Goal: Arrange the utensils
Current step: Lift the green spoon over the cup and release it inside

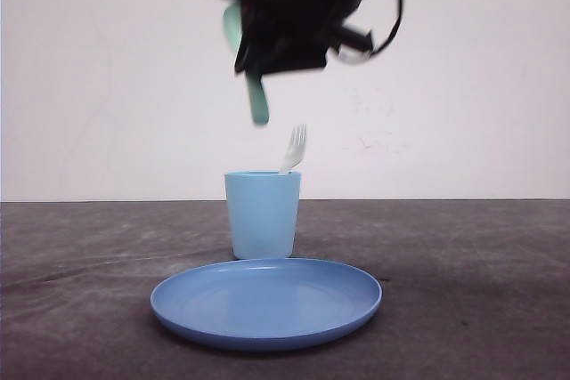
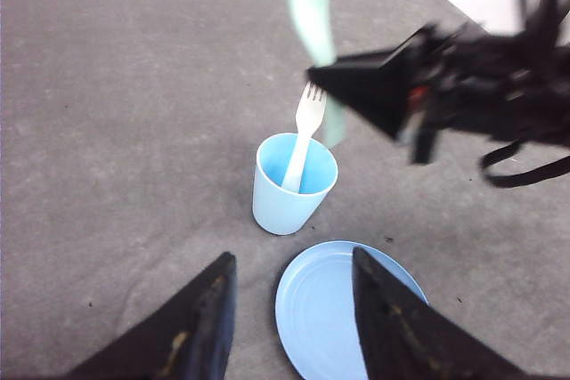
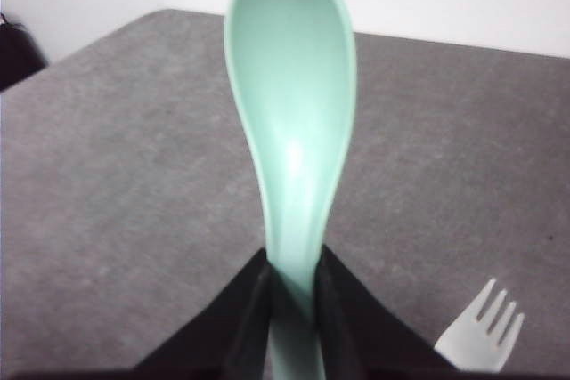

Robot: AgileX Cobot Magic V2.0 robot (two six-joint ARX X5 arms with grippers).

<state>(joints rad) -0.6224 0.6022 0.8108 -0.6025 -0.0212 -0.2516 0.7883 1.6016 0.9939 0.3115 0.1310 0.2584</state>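
- right hand (image 3: 292,309) clamps mint spoon (image 3: 292,113) by handle, above cup (image 1: 263,214)
- fork (image 2: 303,135) already in cup
- left hand (image 2: 289,309) open, empty
- lower handle-first, avoid fork

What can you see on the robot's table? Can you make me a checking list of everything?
Surface: dark grey table, a few small specks.
Job's things: white fork stands tines-up in the cup; mint-green spoon is held in the air above the cup.
Clutter: light blue cup upright behind the blue plate, which holds nothing.
Grippers: right gripper shut on the spoon handle; left gripper open, holding nothing.
Cables: black cable loops off the right arm.
Surroundings: plain white wall.
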